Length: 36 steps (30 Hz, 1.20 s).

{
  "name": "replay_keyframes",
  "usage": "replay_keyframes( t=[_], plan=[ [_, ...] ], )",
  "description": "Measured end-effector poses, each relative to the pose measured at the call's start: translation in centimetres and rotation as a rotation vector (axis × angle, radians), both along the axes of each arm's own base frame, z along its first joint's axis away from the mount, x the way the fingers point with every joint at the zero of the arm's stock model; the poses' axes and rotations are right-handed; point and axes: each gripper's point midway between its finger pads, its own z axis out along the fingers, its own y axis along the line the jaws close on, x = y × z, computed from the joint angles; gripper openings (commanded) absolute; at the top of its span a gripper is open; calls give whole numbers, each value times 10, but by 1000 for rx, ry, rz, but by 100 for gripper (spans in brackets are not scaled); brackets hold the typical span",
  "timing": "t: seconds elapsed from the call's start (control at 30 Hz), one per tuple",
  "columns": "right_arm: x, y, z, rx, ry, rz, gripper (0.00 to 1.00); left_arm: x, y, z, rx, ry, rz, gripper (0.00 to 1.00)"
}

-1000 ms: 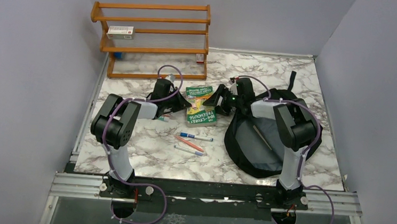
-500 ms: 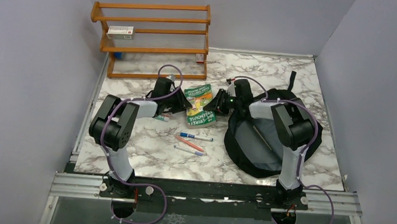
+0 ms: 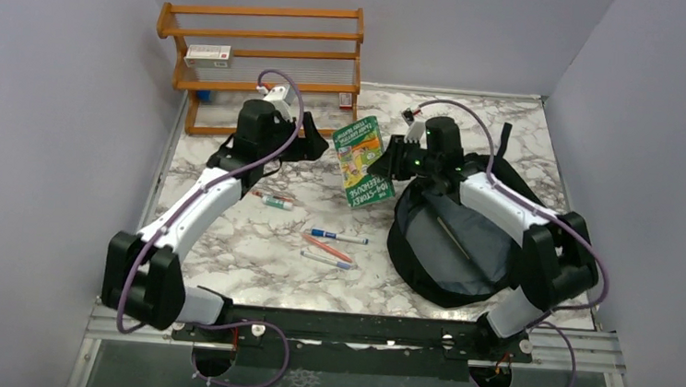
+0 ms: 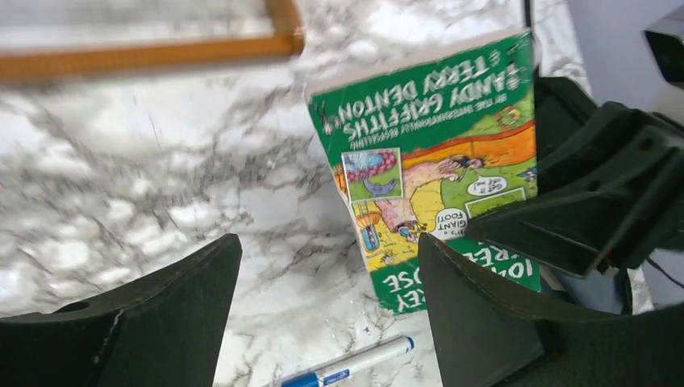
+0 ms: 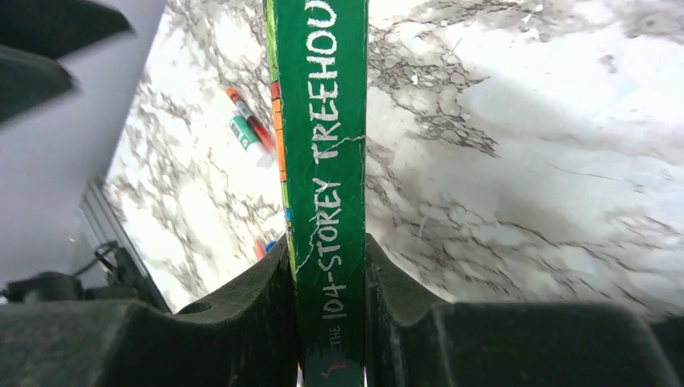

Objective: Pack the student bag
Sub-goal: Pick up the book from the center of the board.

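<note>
The book [image 3: 358, 162], flat a second ago, now hangs lifted beside the open bag [image 3: 450, 257] at the right of the table [image 3: 252, 242], its spine pinched in the right gripper [image 3: 383, 162] as the right wrist view shows, while the left gripper [image 3: 313, 145] has spread wide, empty.

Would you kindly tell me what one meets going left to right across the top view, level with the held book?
left hand → green book → right hand, gripping the book's right edge → student bag

Large black student bag [image 3: 457, 251], unzipped, gaping, lying flat
</note>
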Motion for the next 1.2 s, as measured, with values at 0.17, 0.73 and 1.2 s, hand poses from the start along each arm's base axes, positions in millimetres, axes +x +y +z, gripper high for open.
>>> replay_keyframes(
  t=[0.17,0.73,1.2],
  plan=[
    [-27,-21,34,-87,-105,68,1,-22,3,75,66,-275,-137,82],
    [-159,-48,116,-59,-276,496,1,-125,-56,146,-52,-543,-797,84],
    [-191,-44,144,27,-353,713,1,-179,-85,151,-148,-522,-1055,81]
  ],
)
